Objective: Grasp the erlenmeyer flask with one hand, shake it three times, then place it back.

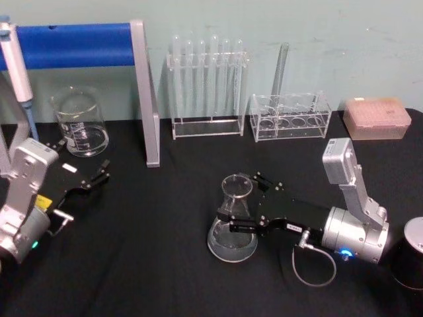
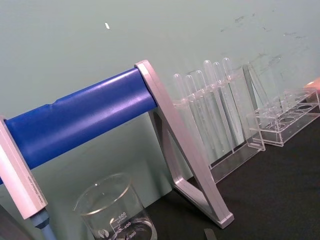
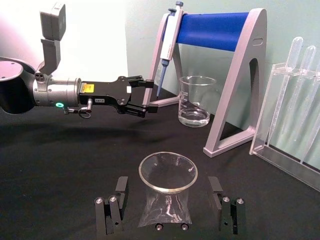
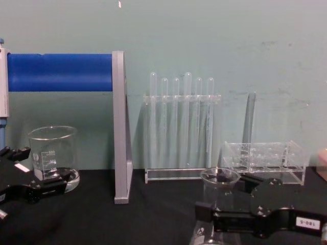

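Observation:
The clear erlenmeyer flask [image 1: 233, 221] [image 4: 218, 185] stands upright on the black table, a little right of centre. My right gripper [image 1: 240, 203] reaches in from the right and is open, one finger on each side of the flask's neck. The right wrist view shows the flask's rim [image 3: 168, 172] centred between the two fingers [image 3: 111, 206], with a gap on both sides. My left gripper [image 1: 99, 176] [image 3: 146, 95] is parked at the left of the table, open and holding nothing, close to the beaker.
A glass beaker [image 1: 80, 123] stands at the back left under a blue pipette stand [image 1: 74, 43] with a grey leg [image 1: 149, 99]. Two clear tube racks [image 1: 206, 87] [image 1: 289, 117] and a pink tip box [image 1: 377, 119] line the back. A dark cylinder [image 1: 413, 256] sits at the front right.

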You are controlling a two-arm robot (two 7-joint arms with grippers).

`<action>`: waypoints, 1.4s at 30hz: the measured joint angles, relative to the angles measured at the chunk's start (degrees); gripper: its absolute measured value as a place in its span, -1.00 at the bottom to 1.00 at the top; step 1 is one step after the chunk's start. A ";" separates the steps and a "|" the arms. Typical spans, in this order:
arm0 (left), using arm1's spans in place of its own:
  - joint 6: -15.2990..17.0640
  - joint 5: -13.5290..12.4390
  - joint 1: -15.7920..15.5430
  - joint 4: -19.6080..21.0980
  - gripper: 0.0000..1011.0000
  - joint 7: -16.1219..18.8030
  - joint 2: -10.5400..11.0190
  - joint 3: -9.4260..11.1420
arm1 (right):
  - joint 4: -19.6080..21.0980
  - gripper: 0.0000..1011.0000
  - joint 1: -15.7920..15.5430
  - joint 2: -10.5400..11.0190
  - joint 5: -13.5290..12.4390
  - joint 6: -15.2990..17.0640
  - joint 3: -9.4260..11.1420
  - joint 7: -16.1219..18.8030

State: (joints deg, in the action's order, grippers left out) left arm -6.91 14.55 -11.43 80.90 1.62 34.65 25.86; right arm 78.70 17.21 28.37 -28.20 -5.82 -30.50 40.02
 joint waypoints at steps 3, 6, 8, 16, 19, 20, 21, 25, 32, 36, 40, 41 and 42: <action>0.00 0.00 0.00 0.00 0.98 0.00 0.00 0.00 | 0.01 0.98 0.06 0.01 0.02 0.19 -0.07 0.00; 0.00 0.00 0.00 0.00 0.98 0.00 0.00 0.00 | 0.02 0.98 0.29 0.20 0.10 1.11 -0.37 0.10; 0.00 0.00 0.00 0.00 0.98 0.00 0.00 0.00 | 0.02 0.98 0.42 0.30 0.19 1.48 -0.53 0.19; 0.00 0.00 0.00 0.00 0.98 0.00 0.00 0.00 | 0.39 0.98 0.42 0.95 0.18 2.41 -0.87 0.43; 0.00 0.00 0.00 0.00 0.98 0.00 0.00 0.00 | 0.99 0.98 -0.06 1.47 0.05 2.35 -0.71 0.39; 0.00 0.00 0.00 0.00 0.98 0.00 0.00 0.00 | 1.50 0.98 -0.46 1.91 -0.03 2.29 -0.51 0.33; 0.00 0.00 0.00 0.00 0.98 0.00 0.00 0.00 | 1.84 0.98 -0.67 2.14 -0.08 2.26 -0.40 0.29; 0.00 0.00 0.00 0.00 0.98 0.00 0.00 0.00 | 4.09 0.98 -2.27 3.74 -0.53 2.32 0.46 -0.25; 0.00 0.00 0.00 0.00 0.98 0.00 0.00 0.00 | 9.24 0.98 -6.67 7.33 -1.78 2.59 3.37 -2.45; 0.00 0.00 0.00 0.00 0.98 0.00 0.00 0.00 | 12.49 0.98 -9.68 9.01 -3.85 1.82 6.67 -4.03; 0.00 0.00 0.00 0.00 0.98 0.00 0.00 0.00 | 14.73 0.98 -11.35 9.12 -5.85 -0.11 9.88 -5.30; 0.00 0.00 0.00 0.00 0.98 0.00 0.00 0.00 | 15.04 0.98 -11.55 8.96 -6.26 -0.60 10.50 -5.65; 0.00 0.00 0.00 0.00 0.98 0.00 0.00 0.00 | 15.29 0.98 -11.66 8.78 -6.53 -0.94 11.05 -5.91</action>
State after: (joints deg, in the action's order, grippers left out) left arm -6.91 14.55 -11.43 80.90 1.62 34.65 25.86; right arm 93.98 5.54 37.15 -34.73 -6.76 -19.45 34.11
